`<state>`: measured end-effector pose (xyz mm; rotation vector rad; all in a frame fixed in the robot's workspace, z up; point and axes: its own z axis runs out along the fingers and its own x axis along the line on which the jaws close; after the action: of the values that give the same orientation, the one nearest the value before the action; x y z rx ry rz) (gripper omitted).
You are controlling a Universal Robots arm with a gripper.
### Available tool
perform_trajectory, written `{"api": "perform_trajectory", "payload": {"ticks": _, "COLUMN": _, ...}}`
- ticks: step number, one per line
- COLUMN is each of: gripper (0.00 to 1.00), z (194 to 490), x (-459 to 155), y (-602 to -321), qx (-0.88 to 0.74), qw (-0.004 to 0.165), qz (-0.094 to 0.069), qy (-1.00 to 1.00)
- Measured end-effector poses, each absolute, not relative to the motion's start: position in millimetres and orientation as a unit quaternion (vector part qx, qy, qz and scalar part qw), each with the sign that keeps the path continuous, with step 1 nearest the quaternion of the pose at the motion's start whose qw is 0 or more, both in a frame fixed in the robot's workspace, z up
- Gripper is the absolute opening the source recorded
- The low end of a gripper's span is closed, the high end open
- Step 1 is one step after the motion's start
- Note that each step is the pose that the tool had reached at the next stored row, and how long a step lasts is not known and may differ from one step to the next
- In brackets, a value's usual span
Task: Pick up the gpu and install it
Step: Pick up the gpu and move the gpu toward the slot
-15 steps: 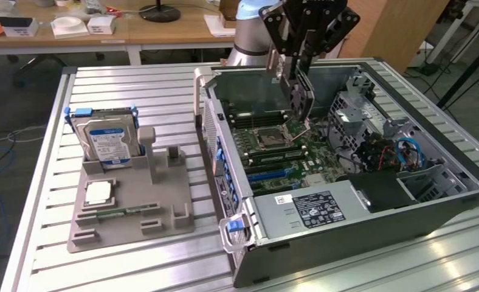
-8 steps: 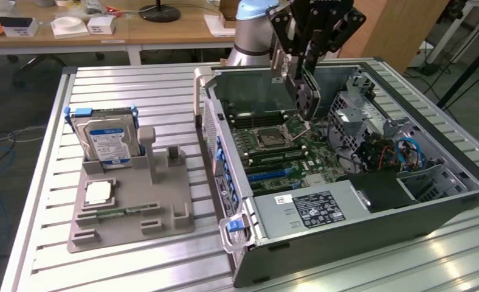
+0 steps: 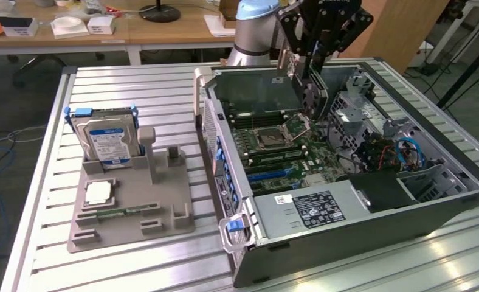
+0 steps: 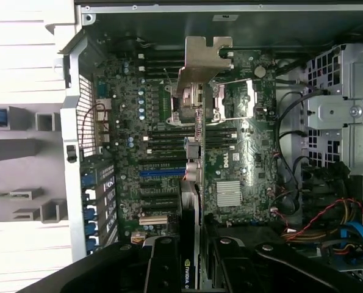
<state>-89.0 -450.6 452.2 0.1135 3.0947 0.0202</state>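
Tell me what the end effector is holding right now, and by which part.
The gpu: the end effector clamps its NVIDIA-labelled end, and the silver bracket at the other end points away, over the open computer case.

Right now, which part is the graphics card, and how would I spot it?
Find the open computer case on the slatted table; the black gripper hangs over it. The gpu is the thin card clamped in that gripper, with a silver metal bracket at its end. Unlike the parts around it, it hangs above the motherboard instead of sitting on it.
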Motion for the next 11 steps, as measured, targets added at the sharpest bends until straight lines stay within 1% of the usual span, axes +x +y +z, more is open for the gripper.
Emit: {"api": "perform_trajectory", "payload": {"ticks": 11, "gripper": 0.26, "z": 452.2, "x": -76.0, "y": -450.6, "qx": 0.036, "qw": 0.022, "qz": 0.007, "qy": 0.999}}
